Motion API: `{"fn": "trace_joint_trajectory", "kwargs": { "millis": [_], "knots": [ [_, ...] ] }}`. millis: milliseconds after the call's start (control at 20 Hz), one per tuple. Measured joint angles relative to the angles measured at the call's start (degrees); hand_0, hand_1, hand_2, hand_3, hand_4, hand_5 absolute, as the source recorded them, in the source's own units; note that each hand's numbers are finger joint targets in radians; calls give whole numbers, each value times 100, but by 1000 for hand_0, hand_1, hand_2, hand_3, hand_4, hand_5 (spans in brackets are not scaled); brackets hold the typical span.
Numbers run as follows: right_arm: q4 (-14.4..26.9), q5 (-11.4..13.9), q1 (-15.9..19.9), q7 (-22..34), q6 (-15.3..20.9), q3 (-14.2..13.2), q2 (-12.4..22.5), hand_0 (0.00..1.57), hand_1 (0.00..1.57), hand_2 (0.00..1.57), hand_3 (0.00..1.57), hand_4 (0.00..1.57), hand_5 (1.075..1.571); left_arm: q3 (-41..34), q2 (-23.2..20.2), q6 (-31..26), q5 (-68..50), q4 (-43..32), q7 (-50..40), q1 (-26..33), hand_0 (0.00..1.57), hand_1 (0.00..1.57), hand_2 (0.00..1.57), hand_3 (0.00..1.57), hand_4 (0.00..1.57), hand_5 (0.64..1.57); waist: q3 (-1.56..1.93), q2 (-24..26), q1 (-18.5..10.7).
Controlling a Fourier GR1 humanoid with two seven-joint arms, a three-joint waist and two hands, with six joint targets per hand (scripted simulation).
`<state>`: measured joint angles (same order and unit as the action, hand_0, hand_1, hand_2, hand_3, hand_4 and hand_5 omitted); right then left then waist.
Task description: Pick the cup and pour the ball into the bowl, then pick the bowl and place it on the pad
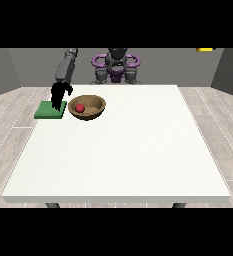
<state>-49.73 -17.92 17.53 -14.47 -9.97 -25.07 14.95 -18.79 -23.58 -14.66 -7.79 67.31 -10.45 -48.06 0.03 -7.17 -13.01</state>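
Note:
A brown wooden bowl (87, 107) stands on the white table (123, 155) at its far left part, with a red ball (80, 107) lying inside it. Just left of the bowl lies a flat green pad (49, 111). The hand at the view's left (60, 96) hangs over the pad's right half, beside the bowl's left rim, with its fingers pointing down and nothing between them. I see part of a yellow cup at the view's top right edge. The other hand does not show.
The robot's torso (116, 67) stands behind the table's far edge. The table's left edge runs close by the pad. Wooden floor surrounds the table.

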Motion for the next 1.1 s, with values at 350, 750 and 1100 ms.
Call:
{"fn": "trace_joint_trajectory", "kwargs": {
  "millis": [350,750,1100],
  "knots": [
    [769,144,450,-544,58,136,-135,0,0,0,0,523,1554,-320,-477,-305,-416,189,-97,196,0,0,0,0,1012,1536,2,-210,172],
    [1245,176,709,-1243,-207,127,10,0,0,0,0,449,1546,-420,-720,-342,-664,653,-223,265,0,0,0,0,1018,1540,-110,-541,174],
    [1317,286,772,-1392,35,171,-31,0,0,0,0,475,1549,-478,-810,-386,-859,826,-337,316,0,0,0,0,1022,1541,-155,-566,153]
  ]
}}
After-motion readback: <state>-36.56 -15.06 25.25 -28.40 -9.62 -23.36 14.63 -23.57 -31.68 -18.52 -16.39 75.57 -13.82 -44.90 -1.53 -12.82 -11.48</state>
